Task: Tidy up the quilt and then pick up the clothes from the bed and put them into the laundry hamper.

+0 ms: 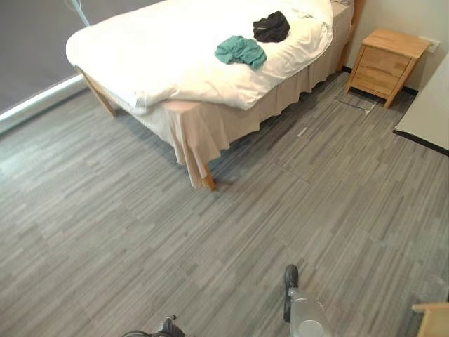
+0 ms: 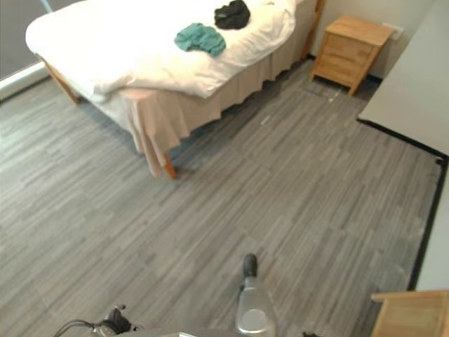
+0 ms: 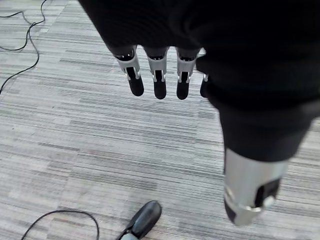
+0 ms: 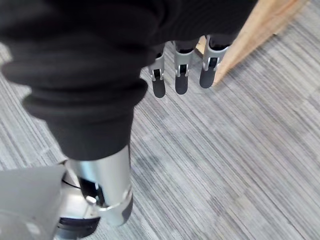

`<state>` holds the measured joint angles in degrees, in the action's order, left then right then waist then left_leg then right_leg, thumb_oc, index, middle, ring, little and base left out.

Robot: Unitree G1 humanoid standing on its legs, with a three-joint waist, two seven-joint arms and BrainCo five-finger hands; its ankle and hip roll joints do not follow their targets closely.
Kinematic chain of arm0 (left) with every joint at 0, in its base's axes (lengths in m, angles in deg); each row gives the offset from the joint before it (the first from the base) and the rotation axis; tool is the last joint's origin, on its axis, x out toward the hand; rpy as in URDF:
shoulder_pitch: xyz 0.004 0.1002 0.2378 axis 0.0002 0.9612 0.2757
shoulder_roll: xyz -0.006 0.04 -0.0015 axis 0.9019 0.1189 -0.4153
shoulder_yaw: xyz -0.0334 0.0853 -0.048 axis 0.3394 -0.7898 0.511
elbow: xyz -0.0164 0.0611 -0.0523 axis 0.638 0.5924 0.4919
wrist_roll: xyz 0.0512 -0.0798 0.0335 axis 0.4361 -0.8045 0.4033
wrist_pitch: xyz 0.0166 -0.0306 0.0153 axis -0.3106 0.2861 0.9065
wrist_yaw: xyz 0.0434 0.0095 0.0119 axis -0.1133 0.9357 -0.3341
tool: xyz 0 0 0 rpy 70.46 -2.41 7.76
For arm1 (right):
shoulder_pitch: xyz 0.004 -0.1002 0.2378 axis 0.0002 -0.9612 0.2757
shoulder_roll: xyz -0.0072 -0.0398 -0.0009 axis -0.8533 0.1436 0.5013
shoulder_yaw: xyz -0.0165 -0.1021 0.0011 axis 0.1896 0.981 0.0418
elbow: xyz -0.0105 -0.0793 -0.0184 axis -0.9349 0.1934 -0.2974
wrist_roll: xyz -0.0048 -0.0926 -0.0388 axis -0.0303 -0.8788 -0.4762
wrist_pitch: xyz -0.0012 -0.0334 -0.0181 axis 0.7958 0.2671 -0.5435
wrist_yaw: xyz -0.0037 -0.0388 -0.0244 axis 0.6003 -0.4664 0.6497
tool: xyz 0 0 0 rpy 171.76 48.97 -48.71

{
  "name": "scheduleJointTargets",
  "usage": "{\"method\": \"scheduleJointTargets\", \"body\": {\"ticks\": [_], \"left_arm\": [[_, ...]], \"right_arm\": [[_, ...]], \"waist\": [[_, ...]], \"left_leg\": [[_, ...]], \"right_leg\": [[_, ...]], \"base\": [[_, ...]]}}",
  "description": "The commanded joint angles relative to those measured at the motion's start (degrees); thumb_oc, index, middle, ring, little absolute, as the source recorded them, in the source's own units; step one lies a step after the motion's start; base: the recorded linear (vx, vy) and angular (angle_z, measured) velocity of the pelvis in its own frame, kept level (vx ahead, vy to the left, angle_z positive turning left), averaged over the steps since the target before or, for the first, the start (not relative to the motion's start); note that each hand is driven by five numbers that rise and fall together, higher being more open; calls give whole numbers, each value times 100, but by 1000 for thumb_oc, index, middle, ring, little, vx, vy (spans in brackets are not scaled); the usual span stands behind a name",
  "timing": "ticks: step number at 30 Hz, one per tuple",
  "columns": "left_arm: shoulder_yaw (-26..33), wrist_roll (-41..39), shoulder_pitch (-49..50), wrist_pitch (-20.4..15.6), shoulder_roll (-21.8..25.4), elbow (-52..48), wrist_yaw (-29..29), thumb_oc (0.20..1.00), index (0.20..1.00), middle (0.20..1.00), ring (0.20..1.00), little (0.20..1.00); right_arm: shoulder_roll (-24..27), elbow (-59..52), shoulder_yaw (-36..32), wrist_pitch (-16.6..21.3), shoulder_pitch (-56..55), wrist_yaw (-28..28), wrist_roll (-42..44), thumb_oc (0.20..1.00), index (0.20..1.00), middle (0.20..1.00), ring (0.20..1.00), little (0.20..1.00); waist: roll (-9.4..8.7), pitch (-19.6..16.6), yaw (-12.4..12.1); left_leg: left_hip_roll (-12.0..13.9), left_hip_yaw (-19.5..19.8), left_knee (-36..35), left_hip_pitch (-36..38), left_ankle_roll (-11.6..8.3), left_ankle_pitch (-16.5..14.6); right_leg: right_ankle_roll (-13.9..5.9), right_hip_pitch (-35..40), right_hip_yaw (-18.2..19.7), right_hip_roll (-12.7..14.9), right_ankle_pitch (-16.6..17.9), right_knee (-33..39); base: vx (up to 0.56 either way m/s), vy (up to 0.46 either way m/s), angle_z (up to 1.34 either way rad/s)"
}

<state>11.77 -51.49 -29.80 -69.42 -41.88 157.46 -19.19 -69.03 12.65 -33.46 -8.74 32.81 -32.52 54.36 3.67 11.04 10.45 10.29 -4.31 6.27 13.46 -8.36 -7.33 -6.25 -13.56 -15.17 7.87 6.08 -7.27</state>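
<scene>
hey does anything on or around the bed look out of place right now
Yes. A teal garment and a black garment lie crumpled on the white quilt, which is rumpled and slumps over the bed's near corner.

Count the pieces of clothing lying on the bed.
2: a green garment mid-quilt and a black garment just beyond it toward the head end. Others may be hidden under the quilt.

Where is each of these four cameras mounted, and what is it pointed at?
Left eye view: head camera, looking down at the bed with two garments.
Right eye view: same head, same bed and nightstand.
Left wrist view: along the left hand, open, over floor.
Right wrist view: along the right hand, open, over floor.
</scene>
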Motion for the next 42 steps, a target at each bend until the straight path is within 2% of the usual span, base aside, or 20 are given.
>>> {"method": "scheduleJointTargets", "body": {"ticks": [1,2,4,5,6,7,9,10,11,16,19,21,22,23,29,32,34,35,40,42], "left_arm": [[-104,-131,-456,-31,263,-214,-169,1000,1000,1000,1000,1000],[-103,-132,-459,-30,269,-214,-169,1000,1000,1000,1000,1000],[-73,-416,-603,-122,214,-483,-396,1000,1000,1000,1000,1000],[-74,-417,-606,-121,218,-483,-396,1000,1000,1000,1000,1000],[-70,-474,-620,-159,172,-568,-472,1000,1000,1000,1000,1000],[-21,-613,-580,-220,110,-710,-553,1000,1000,1000,1000,1000],[-27,-615,-570,-219,104,-714,-556,1000,1000,1000,1000,1000],[21,-633,-464,-224,38,-695,-582,1000,1000,1000,1000,1000],[20,-577,-434,-199,20,-623,-573,1000,1000,1000,1000,1000],[160,-408,-174,-44,26,-342,-529,1000,1000,1000,1000,1000],[249,-334,-66,0,81,-245,-516,1000,1000,1000,1000,1000],[255,-105,-66,86,231,-41,-459,1000,1000,1000,1000,1000],[258,-104,-71,86,232,-40,-458,1000,1000,1000,1000,1000],[278,-122,-138,120,387,-60,-501,1000,1000,1000,1000,1000],[177,-136,-306,61,585,-226,-574,1000,1000,1000,1000,1000],[69,-38,-514,30,608,-211,-548,1000,1000,1000,1000,1000],[45,-32,-582,15,587,-208,-545,1000,1000,1000,1000,1000],[67,-116,-611,-2,582,-209,-569,1000,1000,1000,1000,1000],[422,-602,-418,-87,589,-213,-717,1000,1000,1000,1000,1000],[723,-1059,-351,-257,656,-513,-939,1000,1000,1000,1000,1000]], "right_arm": [[196,-136,274,102,159,87,-24,1000,1000,1000,1000,1000],[191,-137,273,101,163,87,-24,1000,1000,1000,1000,1000],[254,-248,372,120,356,183,-50,1000,1000,1000,1000,1000],[249,-246,370,121,360,184,-51,1000,1000,1000,1000,1000],[249,-284,408,149,370,241,-81,1000,1000,1000,1000,1000],[270,-406,436,211,399,307,-68,1000,1000,1000,1000,1000],[276,-407,435,212,388,308,-66,1000,1000,1000,1000,1000],[291,-482,506,271,434,364,-99,1000,1000,1000,1000,1000],[286,-492,492,289,435,371,-107,1000,1000,1000,1000,1000],[162,-400,574,250,333,331,-324,1000,1000,1000,1000,1000],[88,-321,579,258,251,295,-412,1000,1000,1000,1000,1000],[15,-240,570,219,264,231,-543,1000,1000,1000,1000,1000],[14,-238,570,219,270,232,-543,1000,1000,1000,1000,1000],[-14,-330,538,212,366,230,-455,1000,1000,1000,1000,1000],[-11,-581,589,256,473,277,-339,1000,1000,1000,1000,1000],[-12,-718,496,263,439,278,-117,1000,1000,1000,1000,1000],[-44,-706,524,239,337,234,-164,1000,1000,1000,1000,1000],[-59,-648,603,208,269,208,-272,1000,1000,1000,1000,1000],[60,-552,750,228,245,183,-570,1000,1000,1000,1000,1000],[268,-609,643,270,148,288,-590,1000,1000,1000,1000,1000]], "waist": [[-449,129,-220],[-484,118,-205],[-764,302,-613],[-788,291,-618],[-783,318,-739],[-710,281,-902],[-718,295,-937],[-533,178,-1145],[-492,185,-1180],[-483,4,-1312],[-650,-101,-1443],[-872,-16,-1405],[-856,-29,-1423],[-773,121,-1308],[-768,297,-1053],[-827,300,-665],[-825,289,-532],[-859,248,-547],[-743,174,-637],[-613,188,-713]], "left_leg": [[-400,253,2771,-546,-138,1394],[-439,265,2757,-567,-131,1424],[-719,-100,3335,-1599,67,789],[-743,-113,3321,-1614,76,811],[-729,-257,3174,-1924,92,729],[-766,-519,2124,-2261,204,790],[-778,-556,2070,-2185,206,778],[-680,-899,283,-2353,268,1089],[-507,-1218,-147,-2398,199,1383],[-178,-1944,-922,-2230,246,1782],[-344,-1804,-937,-2130,385,1753],[-573,-1907,-924,-1732,685,1370],[-546,-1923,-925,-1751,682,1382],[-489,-1786,-1027,-1396,741,1201],[-475,-1283,-1110,-916,519,880],[-511,-802,-1127,-666,344,587],[-450,-497,-1127,-506,266,454],[-452,-257,-1093,-463,254,420],[-224,60,-997,-562,87,549],[-74,-109,-757,-864,-73,742]], "right_leg": [[27,701,153,-87,204,1089],[23,685,149,-47,212,1089],[66,1211,499,3,-121,1227],[62,1188,510,27,-110,1227],[35,1348,611,-1,-222,1227],[-29,1568,772,-51,-403,1227],[-38,1600,805,-37,-426,1227],[-132,1994,851,-249,-812,1227],[-136,2230,789,-299,-980,1227],[-161,2888,673,-405,-1330,1170],[-213,2923,724,-349,-1518,614],[-723,2370,651,-28,-874,-1064],[-715,2344,671,-51,-849,-1054],[-807,1450,657,177,-172,-2197],[-523,953,438,418,-614,-764],[-687,623,1641,283,-312,691],[-823,409,2358,266,-139,728],[-786,515,2436,286,-127,796],[-713,822,1928,256,-105,1114],[-614,1077,1416,316,-243,1214]], "base": [[290,-246,-31],[289,-191,-65],[456,-190,-89],[475,-120,-60],[461,17,-49],[486,20,-55],[434,66,-55],[740,135,-47],[862,165,-31],[495,59,-24],[402,41,14],[386,83,27],[306,65,38],[343,43,32],[368,-100,91],[452,-200,82],[385,-272,130],[265,-232,144],[152,-277,113],[68,-297,63]]}}
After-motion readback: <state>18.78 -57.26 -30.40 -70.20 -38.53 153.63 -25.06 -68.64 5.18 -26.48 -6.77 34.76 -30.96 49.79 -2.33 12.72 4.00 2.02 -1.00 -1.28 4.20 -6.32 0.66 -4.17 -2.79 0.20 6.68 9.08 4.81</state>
